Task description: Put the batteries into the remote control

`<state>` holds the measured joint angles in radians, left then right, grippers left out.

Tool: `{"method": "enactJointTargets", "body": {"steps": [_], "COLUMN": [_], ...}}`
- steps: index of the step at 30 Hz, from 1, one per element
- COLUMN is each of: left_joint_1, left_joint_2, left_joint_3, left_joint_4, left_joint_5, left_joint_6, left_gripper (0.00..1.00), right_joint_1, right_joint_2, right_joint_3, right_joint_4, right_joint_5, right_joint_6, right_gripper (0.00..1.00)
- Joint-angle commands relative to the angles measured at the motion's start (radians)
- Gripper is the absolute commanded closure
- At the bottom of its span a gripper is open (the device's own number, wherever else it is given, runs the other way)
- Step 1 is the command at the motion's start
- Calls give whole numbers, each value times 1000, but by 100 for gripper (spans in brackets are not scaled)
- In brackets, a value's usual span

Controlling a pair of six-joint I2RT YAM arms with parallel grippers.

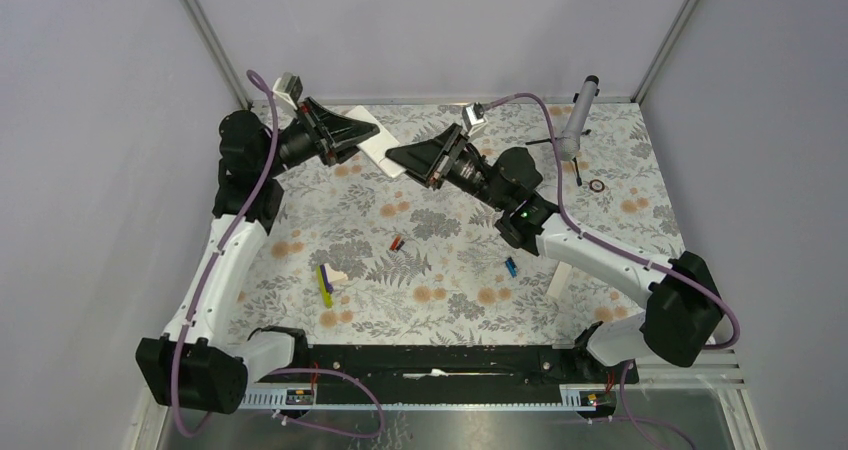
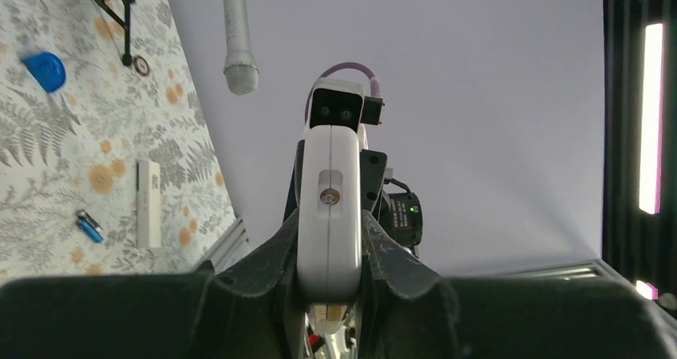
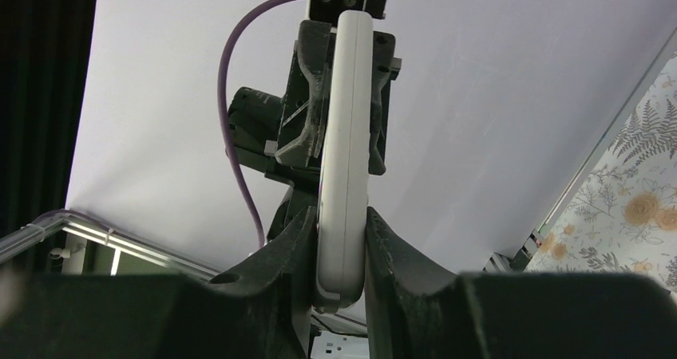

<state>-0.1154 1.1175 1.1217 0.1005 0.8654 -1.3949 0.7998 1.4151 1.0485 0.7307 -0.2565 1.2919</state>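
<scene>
- The remote (image 1: 381, 146) hangs in the air over the far side of the worktop (image 1: 450, 230), a broad face turned up, with one gripper on each end.
- The left gripper (image 1: 368, 135) is clamped narrow on one end; the right gripper (image 1: 396, 156) pinches the other, its fingers (image 3: 299, 239) against both faces.
- Step in hand, as I judge it: a two-arm hold to turn the remote or open its back. One gripper should hold firm and level while the other works, with no twist between them.
- The only container is the remote's battery bay. It cannot be seen, so I cannot tell whether it is open or filled.
- The red-and-black battery (image 1: 397, 242) and the blue battery (image 1: 511, 266) lie loose on the worktop, well apart; a white bar (image 1: 560, 276) lies near the blue one.
</scene>
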Motion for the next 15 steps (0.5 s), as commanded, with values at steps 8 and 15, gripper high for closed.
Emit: {"method": "enactJointTargets", "body": {"steps": [8, 15], "left_joint_1": [39, 34], "left_joint_2": [61, 42], "left_joint_3": [139, 101], "left_joint_4": [184, 138], "left_joint_5": [36, 4], "left_joint_6": [-267, -197], "left_gripper": [100, 100], "right_joint_1": [-48, -49], "right_joint_2": [-36, 3], "right_joint_3": [-61, 35], "right_joint_4": [-103, -250], "right_joint_5": [-161, -71], "right_joint_6": [-172, -116], "right_gripper": [72, 49]}}
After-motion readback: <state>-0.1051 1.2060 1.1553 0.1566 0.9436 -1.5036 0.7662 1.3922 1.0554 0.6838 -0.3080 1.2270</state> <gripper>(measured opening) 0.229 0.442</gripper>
